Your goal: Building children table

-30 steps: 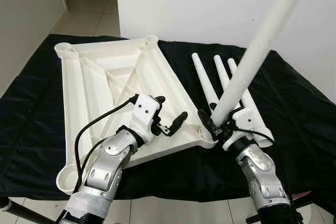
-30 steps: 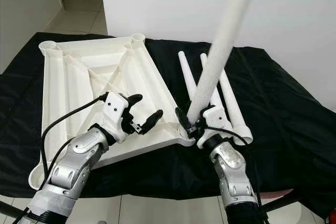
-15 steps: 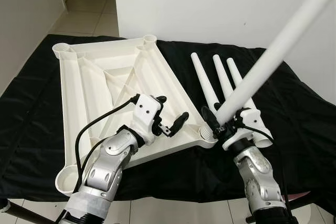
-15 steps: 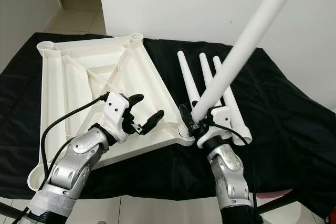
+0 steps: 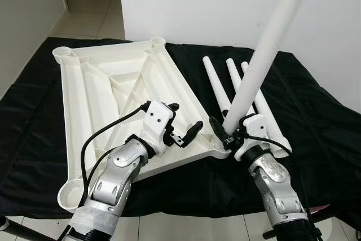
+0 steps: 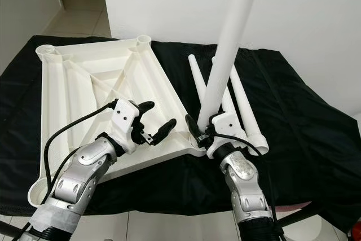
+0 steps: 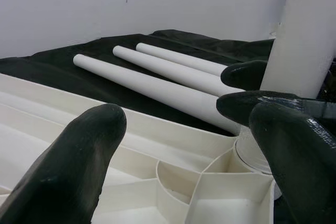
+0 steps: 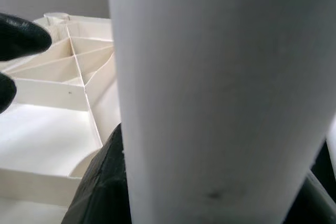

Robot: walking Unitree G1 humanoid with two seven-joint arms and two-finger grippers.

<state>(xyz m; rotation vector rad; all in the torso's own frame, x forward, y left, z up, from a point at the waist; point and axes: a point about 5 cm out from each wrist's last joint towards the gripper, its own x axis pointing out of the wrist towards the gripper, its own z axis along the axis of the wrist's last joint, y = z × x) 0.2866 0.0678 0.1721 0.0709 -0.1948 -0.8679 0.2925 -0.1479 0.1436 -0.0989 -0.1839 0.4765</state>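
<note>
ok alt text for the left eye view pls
The right tool holds a white table leg upright at a corner socket of the upside-down white tabletop; the open left tool hovers beside it. Three spare legs lie on black cloth.

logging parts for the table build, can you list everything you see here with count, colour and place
tabletop: 1, white, upside down on the left of the cloth, ribs up, round sockets at its corners
held leg: 1, white, steeply raised, lower end at the tabletop's near right corner socket
loose legs: 3, white, lying side by side right of the tabletop
cloth: 1, black, under everything
left hand: 1, black fingers open, over the tabletop's near right part
right hand: 1, black fingers shut on the held leg's lower end
</note>
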